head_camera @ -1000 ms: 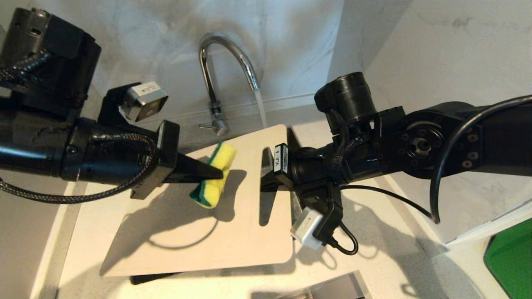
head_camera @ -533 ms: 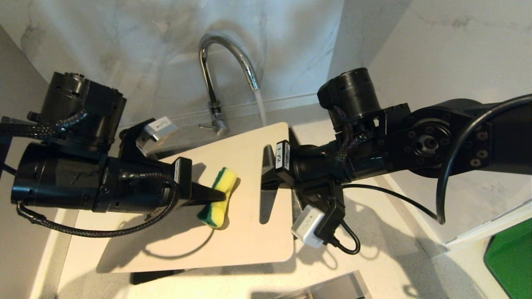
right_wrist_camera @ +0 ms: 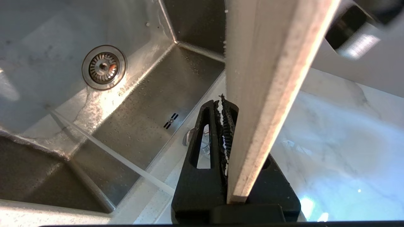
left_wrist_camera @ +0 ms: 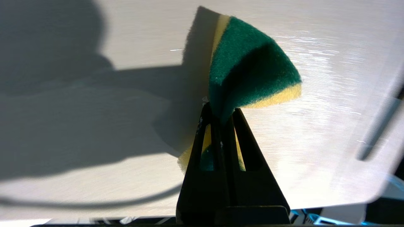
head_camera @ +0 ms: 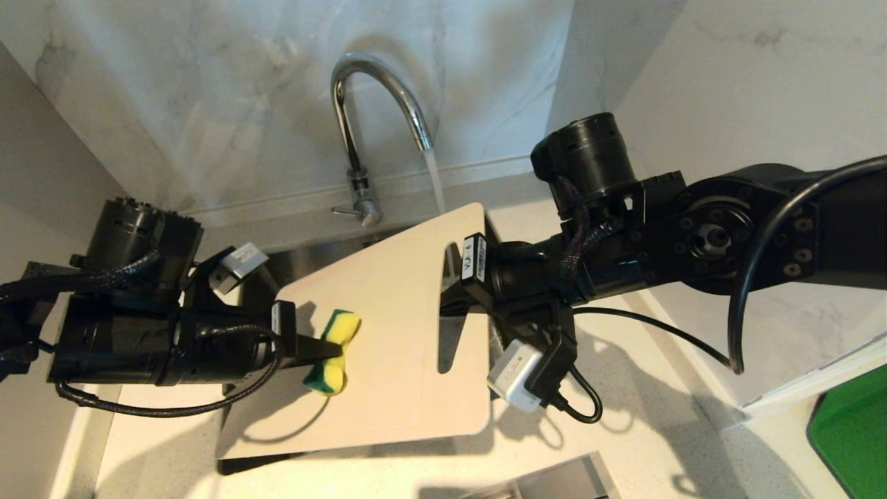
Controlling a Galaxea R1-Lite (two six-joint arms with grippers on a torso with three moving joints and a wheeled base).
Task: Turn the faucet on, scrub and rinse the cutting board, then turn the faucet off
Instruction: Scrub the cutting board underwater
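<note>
Green-yellow sponge [head_camera: 331, 359], pinched by left end effector [head_camera: 327, 348], has slid down the cutting board [head_camera: 395, 333].

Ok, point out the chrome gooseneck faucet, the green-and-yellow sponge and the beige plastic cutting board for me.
chrome gooseneck faucet [head_camera: 344, 132]: head view, on the upright pipe below the arch.
green-and-yellow sponge [left_wrist_camera: 252, 63]: left wrist view, on its green scouring face.
beige plastic cutting board [head_camera: 395, 360]: head view, on its bare face.
</note>
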